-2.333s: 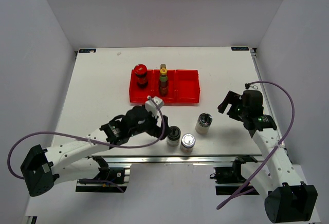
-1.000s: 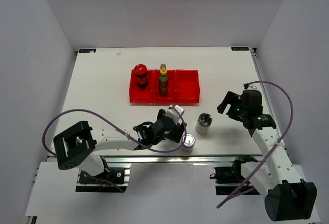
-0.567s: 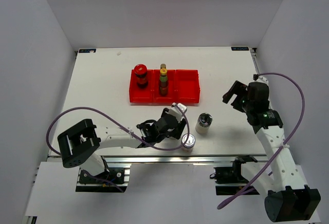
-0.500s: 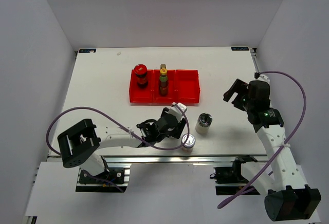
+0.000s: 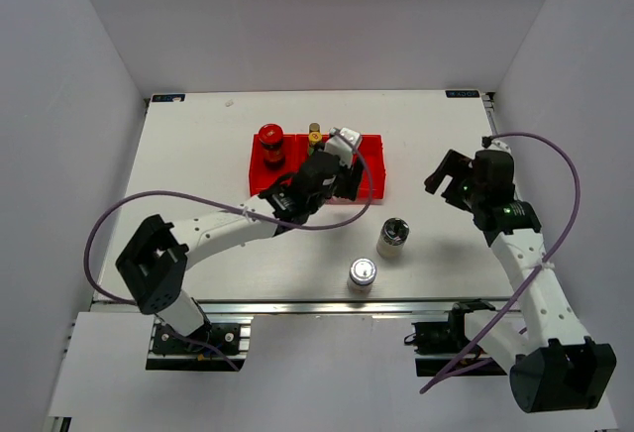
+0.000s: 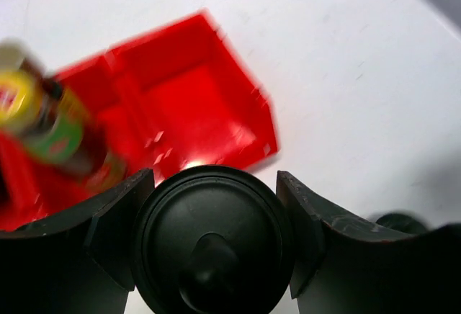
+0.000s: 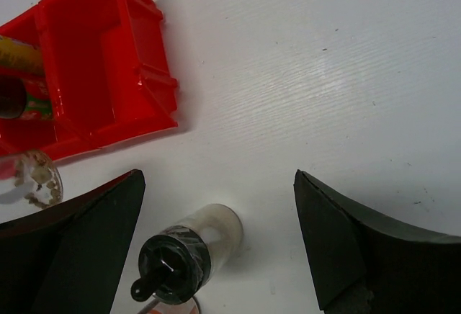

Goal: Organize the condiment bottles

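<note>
Tabletop is carrying red bins toward its far edge. Their right compartment is sitting bare, likely the target. Left gripper, half closed, is clamping black-lidded jar above the bins, near that compartment. Right gripper is hanging wide, empty, by right edge, facing dark-metallic-lidded jar. Silver-lidded jar is waiting at near edge.

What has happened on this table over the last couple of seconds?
The left fingers closed on the black-lidded jar near the front edge and lifted it over to the red bins. The silver-lidded jar and the dark-lidded jar stayed put; the right fingers stayed open.
</note>
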You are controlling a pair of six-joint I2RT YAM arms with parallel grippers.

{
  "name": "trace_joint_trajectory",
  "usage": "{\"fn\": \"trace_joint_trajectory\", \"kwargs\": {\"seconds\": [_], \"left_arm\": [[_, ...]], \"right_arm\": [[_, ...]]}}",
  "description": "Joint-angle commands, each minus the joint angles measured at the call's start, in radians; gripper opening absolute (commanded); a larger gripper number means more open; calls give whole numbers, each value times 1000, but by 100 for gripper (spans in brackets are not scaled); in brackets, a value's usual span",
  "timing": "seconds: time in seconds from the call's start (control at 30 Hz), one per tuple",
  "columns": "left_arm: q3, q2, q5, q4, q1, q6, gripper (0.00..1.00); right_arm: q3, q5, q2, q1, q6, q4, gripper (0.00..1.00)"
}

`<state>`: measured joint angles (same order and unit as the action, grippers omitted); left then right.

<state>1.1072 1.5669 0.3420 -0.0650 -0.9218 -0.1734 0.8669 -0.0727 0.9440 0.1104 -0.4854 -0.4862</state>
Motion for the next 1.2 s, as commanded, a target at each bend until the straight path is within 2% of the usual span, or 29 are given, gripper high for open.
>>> {"fn": "trace_joint_trajectory", "kwargs": {"seconds": [0.0,0.27,0.4,0.63,0.77,0.9,1.17], "left_arm": [[133,62,-98,-38,29,58,48],[407,322,-150,-10,93,104,48],[575,445,-147,20,118,110,48],[715,596,-132,16,143,140,50],[764,653,-133,37,169,120,51],[734,674,-149,-28,178,120,54],[773,752,-146,-53,196,88,58]], "right_arm": [[-8,14,42,-3,25,55,89],[47,-167,173,-3,24,9,89],[34,-129,191,-3,48,104,89],[37,-79,245,-3,70,178,89],[38,-87,275,-5,77,181,89],[41,-98,302,-5,82,181,89],[55,-58,358,-3,87,193,89]]}}
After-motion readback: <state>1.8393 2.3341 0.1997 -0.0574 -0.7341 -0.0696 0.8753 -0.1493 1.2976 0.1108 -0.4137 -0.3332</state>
